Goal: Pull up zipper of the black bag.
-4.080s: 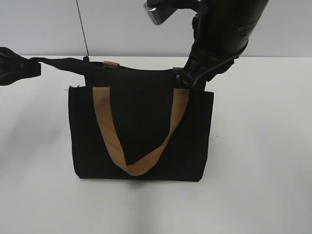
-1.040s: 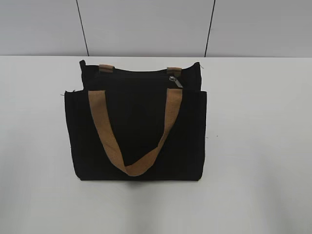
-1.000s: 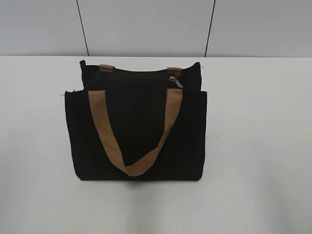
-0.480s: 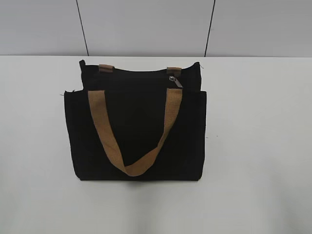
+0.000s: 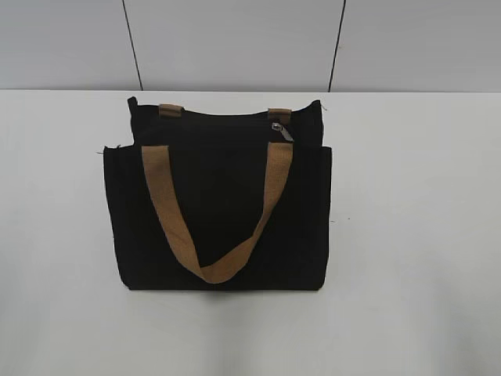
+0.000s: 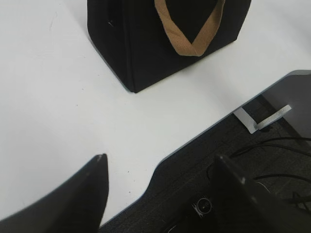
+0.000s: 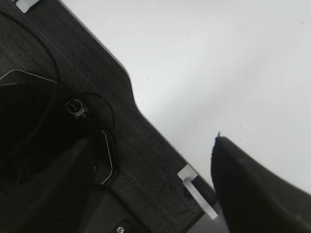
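The black bag (image 5: pixel 223 219) stands upright on the white table, its tan handle (image 5: pixel 211 227) hanging down the front panel. The zipper line runs along the top edge, and its silver pull tab (image 5: pixel 282 131) lies at the right end. The bag's lower part also shows in the left wrist view (image 6: pixel 146 43). Neither arm shows in the exterior view. My left gripper (image 6: pixel 160 167) is open and empty over the table's near edge, well away from the bag. My right gripper (image 7: pixel 150 165) is open and empty over the table edge; the bag is out of that view.
The white table (image 5: pixel 415 235) spreads on all sides of the bag. A dark base with cables (image 6: pixel 252 165) lies beyond the table's edge in the left wrist view and also shows in the right wrist view (image 7: pixel 73 107). A grey wall (image 5: pixel 235 39) stands behind.
Four seconds ago both arms were at the bag's top, the left stretching its left corner. Both have since withdrawn out of view. Over the last second nothing has moved.
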You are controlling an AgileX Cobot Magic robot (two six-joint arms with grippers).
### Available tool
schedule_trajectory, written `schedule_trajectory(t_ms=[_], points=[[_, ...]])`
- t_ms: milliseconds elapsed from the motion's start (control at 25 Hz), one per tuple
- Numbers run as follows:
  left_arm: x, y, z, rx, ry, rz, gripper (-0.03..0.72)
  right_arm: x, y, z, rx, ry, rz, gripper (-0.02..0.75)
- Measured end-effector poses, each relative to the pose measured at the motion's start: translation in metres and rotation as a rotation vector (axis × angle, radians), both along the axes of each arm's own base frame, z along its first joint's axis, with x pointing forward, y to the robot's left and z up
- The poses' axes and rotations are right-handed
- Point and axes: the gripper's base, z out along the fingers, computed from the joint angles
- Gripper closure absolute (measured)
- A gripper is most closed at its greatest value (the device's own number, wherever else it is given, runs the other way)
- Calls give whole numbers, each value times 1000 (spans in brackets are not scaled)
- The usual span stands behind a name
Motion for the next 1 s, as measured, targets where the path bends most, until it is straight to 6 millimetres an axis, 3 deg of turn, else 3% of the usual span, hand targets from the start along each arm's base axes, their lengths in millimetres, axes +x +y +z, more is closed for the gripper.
schedule_trajectory(t_ms=[240, 440, 680, 840, 1000], points=[[1, 1, 0, -1, 1, 45, 191, 1, -1, 0, 5, -1, -32, 169], [3, 5, 0, -6, -4, 232, 191, -2, -19, 5, 54, -77, -276, 169], [-6, 14, 2, -39, -71, 499, 191, -30, -37, 12, 128, -304, -631, 169], [-19, 17, 2, -67, -150, 625, 191, -47, -38, 13, 158, -427, -709, 169], [-29, 17, 2, -88, -207, 657, 191, -49, -38, 13, 162, -440, -714, 169]])
